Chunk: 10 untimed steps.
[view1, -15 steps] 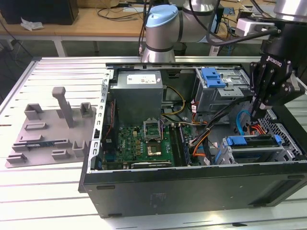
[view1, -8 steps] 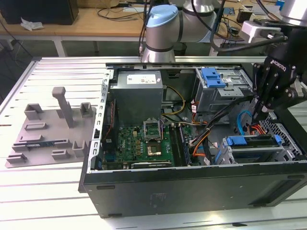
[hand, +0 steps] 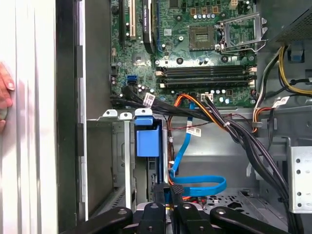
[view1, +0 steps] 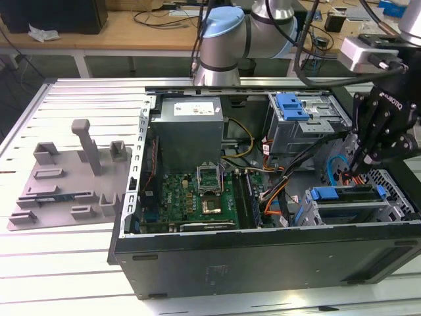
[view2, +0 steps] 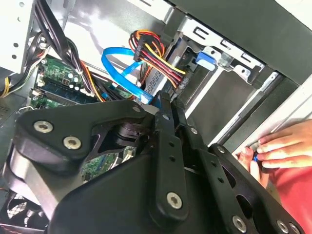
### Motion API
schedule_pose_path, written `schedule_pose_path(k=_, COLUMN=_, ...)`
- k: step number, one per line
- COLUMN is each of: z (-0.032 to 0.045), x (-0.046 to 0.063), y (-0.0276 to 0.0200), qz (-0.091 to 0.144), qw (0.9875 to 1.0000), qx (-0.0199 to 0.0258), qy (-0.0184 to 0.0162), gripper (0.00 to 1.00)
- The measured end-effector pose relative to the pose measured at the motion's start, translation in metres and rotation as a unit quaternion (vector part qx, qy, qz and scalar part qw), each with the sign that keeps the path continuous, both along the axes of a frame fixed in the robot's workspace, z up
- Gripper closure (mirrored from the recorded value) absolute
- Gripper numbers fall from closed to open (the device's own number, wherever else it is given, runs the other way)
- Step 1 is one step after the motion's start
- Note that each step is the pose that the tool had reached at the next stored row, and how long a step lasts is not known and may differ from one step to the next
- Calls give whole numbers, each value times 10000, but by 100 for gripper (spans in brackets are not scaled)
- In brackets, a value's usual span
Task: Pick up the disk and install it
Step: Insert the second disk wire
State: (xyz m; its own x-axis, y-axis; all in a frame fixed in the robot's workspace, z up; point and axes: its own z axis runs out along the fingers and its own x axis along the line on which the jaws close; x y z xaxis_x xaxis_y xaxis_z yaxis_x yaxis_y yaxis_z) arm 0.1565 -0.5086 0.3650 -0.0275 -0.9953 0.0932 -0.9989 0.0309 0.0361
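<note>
The disk (view1: 332, 193) sits in the lower bay at the exterior view's right end of the open computer case, its blue carrier frame facing up. In the first wrist view the blue frame of the disk (hand: 146, 139) stands in a metal slot. In the second wrist view the disk's silver body (view2: 155, 82) has red-yellow and blue cables at its end. My gripper (view1: 360, 164) hangs just above and behind that bay, among the cables. Its fingers (hand: 160, 191) stand close together, shut on something thin, beside a looped blue cable (hand: 200, 186).
A grey drive cage with a blue latch (view1: 293, 105) stands at the case's back right. The power-supply box (view1: 191, 128) and motherboard (view1: 204, 194) lie to the left. Cable bundles (hand: 234, 131) cross the middle. A person's hands are beside the case. A grey fixture plate (view1: 66, 178) lies outside.
</note>
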Motion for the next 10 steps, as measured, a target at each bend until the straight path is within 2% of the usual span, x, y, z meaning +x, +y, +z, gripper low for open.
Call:
schedule_pose_path(k=1, z=0, x=0, y=-27, qz=0, qw=10000, qx=36, qy=0, gripper=84)
schedule_pose_path(k=2, z=-1, x=0, y=-72, qz=0, qw=10000, qx=98, qy=0, gripper=84)
schedule_pose_path(k=3, z=-2, x=1, y=-100, qz=0, qw=9999, qx=139, qy=0, gripper=84)
schedule_pose_path(k=5, z=-7, x=0, y=-141, qz=0, qw=9998, qx=196, qy=0, gripper=84)
schedule_pose_path(k=10, z=-24, x=0, y=-160, qz=0, qw=9998, qx=218, qy=0, gripper=84)
